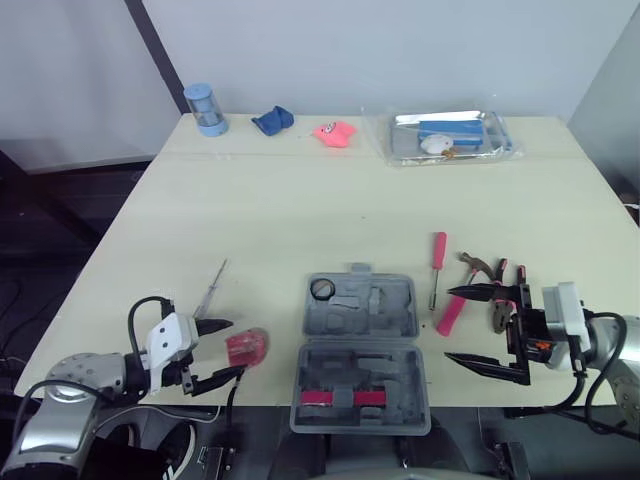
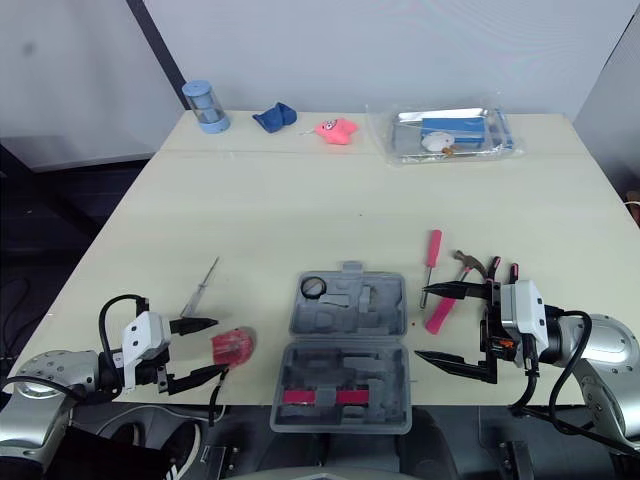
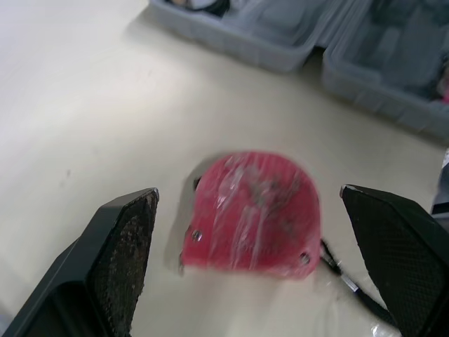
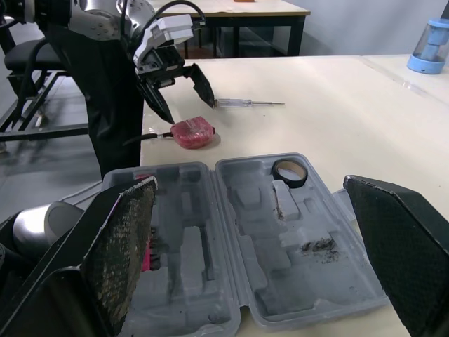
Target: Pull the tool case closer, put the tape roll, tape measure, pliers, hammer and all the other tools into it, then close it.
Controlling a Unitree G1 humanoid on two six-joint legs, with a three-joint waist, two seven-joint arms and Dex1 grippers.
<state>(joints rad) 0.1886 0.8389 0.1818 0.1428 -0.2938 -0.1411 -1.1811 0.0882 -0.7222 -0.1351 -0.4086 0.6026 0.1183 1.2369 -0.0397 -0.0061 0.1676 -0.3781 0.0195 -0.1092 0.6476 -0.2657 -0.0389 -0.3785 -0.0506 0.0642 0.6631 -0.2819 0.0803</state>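
1. Tool case [image 1: 360, 350]: grey, open flat at the near table edge, between the two arms. A red piece [image 1: 340, 398] sits in its near half, and the tape roll [image 1: 322, 290] in the left corner of its far half.
2. Left gripper [image 1: 234, 347]: near left, fingers spread wide, holding nothing, aimed toward the case.
3. Tape measure [image 3: 249, 203]: red, squat, domed, no marked long axis. It lies on the table just left of the case, straight ahead of the left gripper and centred on the gap between its fingers. No contact is evident. The left arm is much the nearer. Judged next move: a short advance, close on it, then carry it right to the case.
4. Right gripper [image 1: 449, 325]: near right, just beside the case, spread wide, empty.
5. Pink-handled tool [image 1: 450, 313]: right of the case, by the right gripper's far finger.
6. Red-handled screwdriver [image 1: 438, 262]: right of the case, long axis running near to far.
7. Pliers and hammer [image 1: 485, 272]: overlapping, partly hidden by the right gripper, and hard to tell apart.
8. Thin screwdriver [image 1: 210, 288]: beyond the left gripper, lying on a slant.
9. Far edge: blue cup [image 1: 205, 108], blue cloth [image 1: 272, 120], pink object [image 1: 335, 132], clear bag [image 1: 450, 135]
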